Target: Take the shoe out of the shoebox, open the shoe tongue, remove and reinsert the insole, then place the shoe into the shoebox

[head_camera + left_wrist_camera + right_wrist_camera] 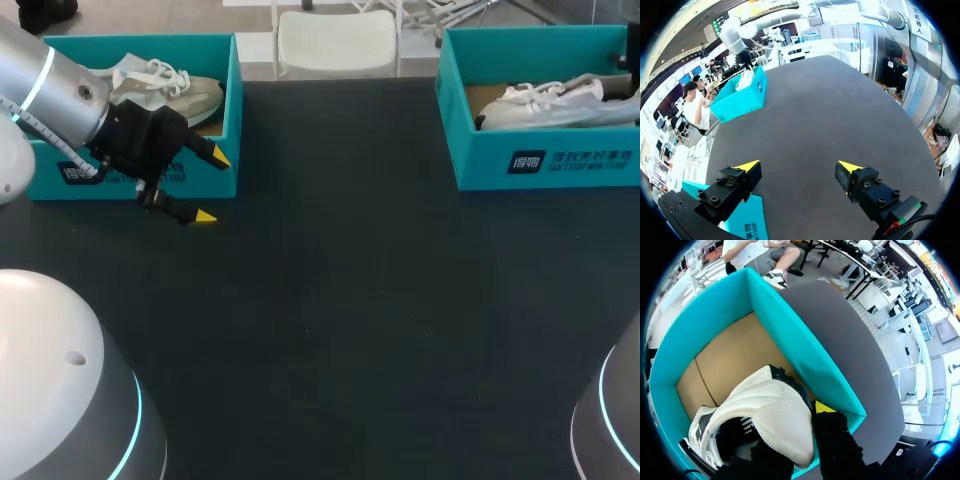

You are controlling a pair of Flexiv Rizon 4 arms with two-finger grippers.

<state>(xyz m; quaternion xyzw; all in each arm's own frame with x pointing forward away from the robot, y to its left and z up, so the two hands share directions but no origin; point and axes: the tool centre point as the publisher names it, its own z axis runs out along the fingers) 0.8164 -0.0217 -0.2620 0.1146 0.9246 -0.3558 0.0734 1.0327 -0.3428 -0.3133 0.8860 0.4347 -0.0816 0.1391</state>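
A white shoe [555, 103] lies in the teal shoebox [545, 160] at the table's far right. In the right wrist view my right gripper [800, 425] is shut on that shoe's heel [775, 415] inside the box [790, 340]. One yellow fingertip [823, 407] shows beside the heel; the other is hidden by the shoe. My left gripper [212, 187] hangs open with nothing in it at the front right corner of a second teal shoebox [205, 165], which holds another white shoe [170, 90]. Its wrist view shows the gripper [799, 166] over bare table.
The black table [340, 300] stretches between the two boxes. The left wrist view shows the far shoebox [740, 97] with my right arm [735, 37] reaching into it. A white chair [335, 40] stands behind the table's far edge.
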